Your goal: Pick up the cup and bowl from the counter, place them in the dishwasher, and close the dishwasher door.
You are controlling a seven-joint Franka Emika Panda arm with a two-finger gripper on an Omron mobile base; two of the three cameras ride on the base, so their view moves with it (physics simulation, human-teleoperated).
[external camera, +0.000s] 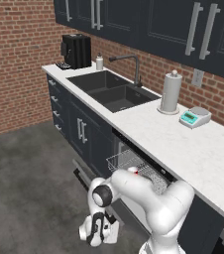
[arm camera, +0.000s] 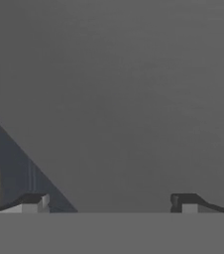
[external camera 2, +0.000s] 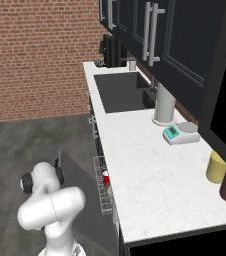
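Cup (external camera 2: pixel 105 178) upright in dishwasher rack (external camera 2: pixel 103 192)

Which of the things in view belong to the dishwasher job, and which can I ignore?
Job: cup in the rack, dishwasher door, counter, gripper, fingers apart.
Ignore: paper-towel roll, scale, coffee machine, sink, jars.

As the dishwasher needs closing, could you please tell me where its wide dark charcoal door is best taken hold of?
Take the wide flat dark charcoal dishwasher door by its free long edge, opposite the bottom hinge, coming from the floor side. It is a panel with a dark bar handle showing on its outer side, and the white wire rack stands over its inner face. The open claw hangs close by.
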